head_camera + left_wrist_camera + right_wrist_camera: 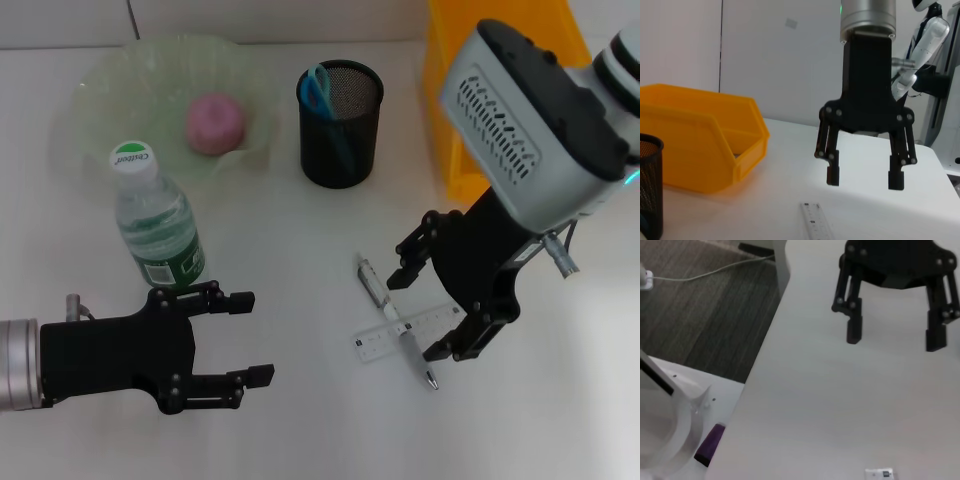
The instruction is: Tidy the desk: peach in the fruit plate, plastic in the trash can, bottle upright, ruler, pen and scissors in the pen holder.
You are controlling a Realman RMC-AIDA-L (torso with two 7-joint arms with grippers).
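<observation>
The right gripper [428,300] hangs spread over the pen [396,320] and the ruler [410,332], one finger either side of the pair at about 4 o'clock of the desk [300,230], apparently positioned to take one of them; it grasps nothing. The pen lies flat across the ruler, its long axis running from 11 o'clock to 5 o'clock, tip toward 5. The ruler lies flat beneath it, long axis running 8 o'clock to 2 o'clock. The left gripper [250,338] is released and empty at 7 o'clock, just below the bottle [158,222], which stands upright, cap up. The peach [215,123] rests in the fruit plate [110,90] at 11 o'clock. The scissors [322,95] stand in the pen holder [341,125] at 12 o'clock, handles uppermost. The trash can [452,120] sits at 1 o'clock.
</observation>
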